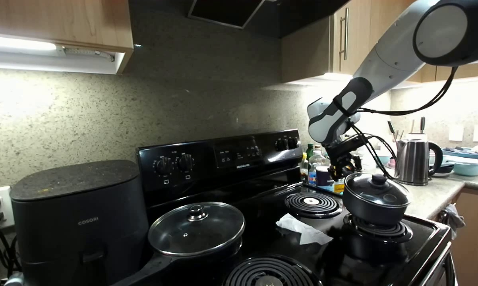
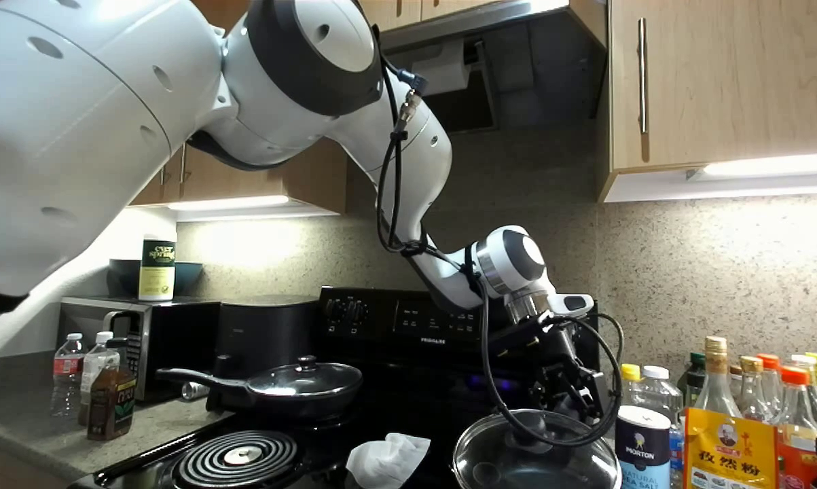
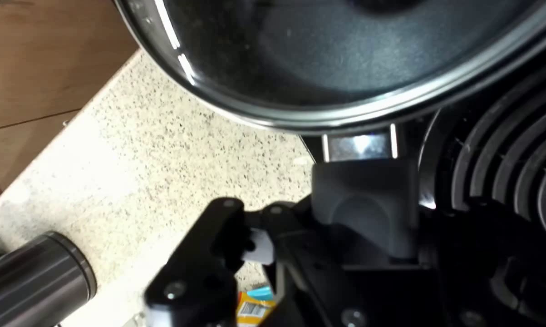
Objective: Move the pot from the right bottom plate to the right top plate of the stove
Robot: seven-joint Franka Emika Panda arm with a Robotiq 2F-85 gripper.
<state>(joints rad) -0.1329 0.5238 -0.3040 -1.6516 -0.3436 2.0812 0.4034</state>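
The pot [image 1: 376, 210] is dark, with a glass lid and black knob. It shows in both exterior views [image 2: 489, 448], and its near edge fills the top of the wrist view [image 3: 345, 109]. My gripper [image 1: 344, 171] is behind the pot, shut on its grey handle [image 3: 363, 186]. The fingers sit on both sides of the handle; the right finger is dark. The pot hangs over the right bottom plate [image 1: 382, 232] and seems slightly raised; I cannot tell whether it touches the coil. The right top plate [image 1: 313, 202] is bare, left of the gripper; its coil shows in the wrist view [image 3: 522, 150].
A glass-lidded pan [image 1: 199, 234] stands at the back left of the stove [image 1: 258, 190]. A crumpled white towel [image 1: 304, 229] lies between the burners. Bottles, a salt can [image 2: 642, 441] and a yellow packet [image 2: 729, 448] stand beside the stove. A kettle [image 1: 413, 163] stands behind.
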